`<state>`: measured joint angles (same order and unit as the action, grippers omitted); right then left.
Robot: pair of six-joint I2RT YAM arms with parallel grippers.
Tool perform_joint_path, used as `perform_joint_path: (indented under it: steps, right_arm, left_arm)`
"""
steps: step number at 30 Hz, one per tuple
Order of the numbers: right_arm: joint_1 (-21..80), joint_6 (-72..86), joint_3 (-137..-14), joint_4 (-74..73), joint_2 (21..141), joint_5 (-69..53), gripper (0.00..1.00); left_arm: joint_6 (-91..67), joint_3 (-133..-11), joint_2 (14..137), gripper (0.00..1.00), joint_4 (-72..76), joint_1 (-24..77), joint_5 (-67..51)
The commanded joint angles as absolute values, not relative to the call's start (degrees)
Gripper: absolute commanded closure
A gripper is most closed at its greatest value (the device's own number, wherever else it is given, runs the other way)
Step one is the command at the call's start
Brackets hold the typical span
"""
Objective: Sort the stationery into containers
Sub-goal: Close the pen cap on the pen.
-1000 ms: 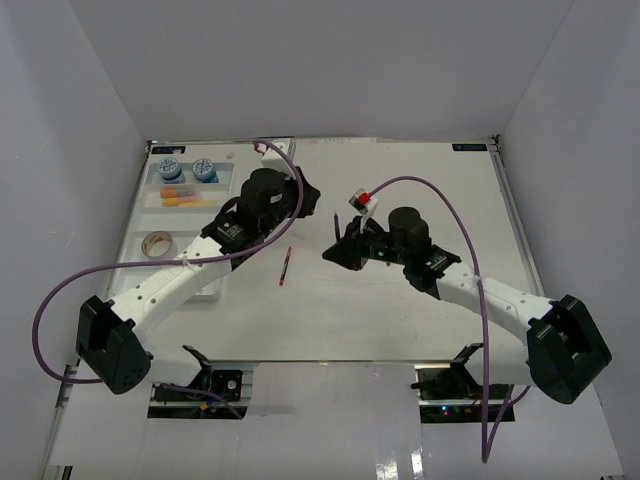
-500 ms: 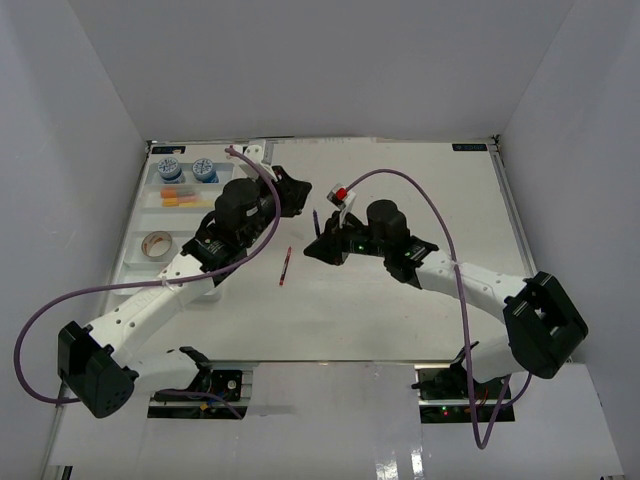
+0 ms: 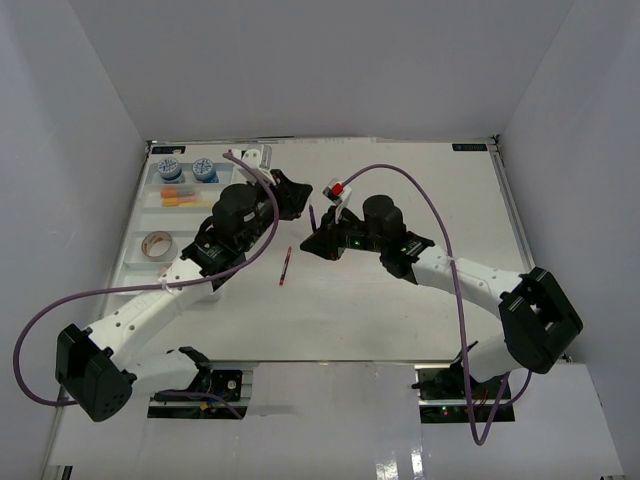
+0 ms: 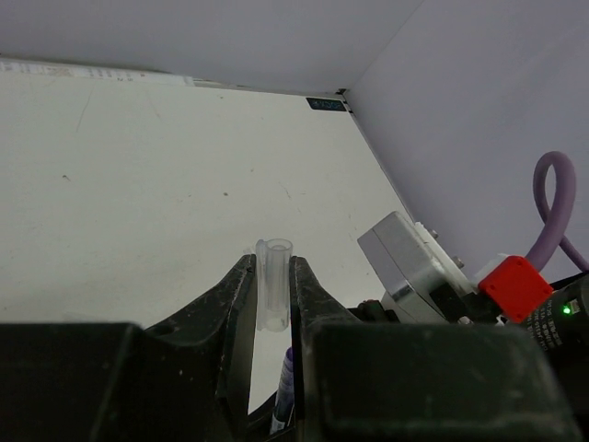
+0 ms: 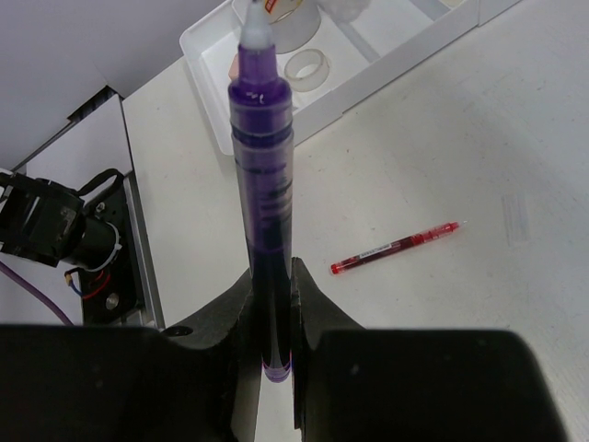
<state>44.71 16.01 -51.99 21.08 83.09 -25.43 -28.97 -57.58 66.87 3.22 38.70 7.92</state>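
Red thin pen lies mid bench; left hand pinches a clear plastic cap, right hand clamps a purple pen.

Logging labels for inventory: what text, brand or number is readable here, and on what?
No text is legible.
Print on the dark label at the table edge: too small.
Print on the red pen barrel: too small.
Markings on the purple pen barrel: blurred.

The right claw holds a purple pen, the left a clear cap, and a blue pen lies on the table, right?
No: a red pen lies there, not a blue one; the right wrist view shows it. The right gripper does hold the purple pen, the left gripper the clear cap.
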Motion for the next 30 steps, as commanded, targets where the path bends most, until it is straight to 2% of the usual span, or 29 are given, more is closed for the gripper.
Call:
perform_joint_path:
  steps: [1,30]
  right_arm:
    - [45.1,14.9,-54.4,22.9,83.6,-24.8,0.92]
    - [45.1,14.6,-55.5,22.6,84.5,-23.6,0.92]
  left_arm:
    - [-29.2,-57.2,64.3,1.0,5.2,38.1,7.0]
    - [-29.2,-55.2,64.2,1.0,8.3,37.9,4.0]
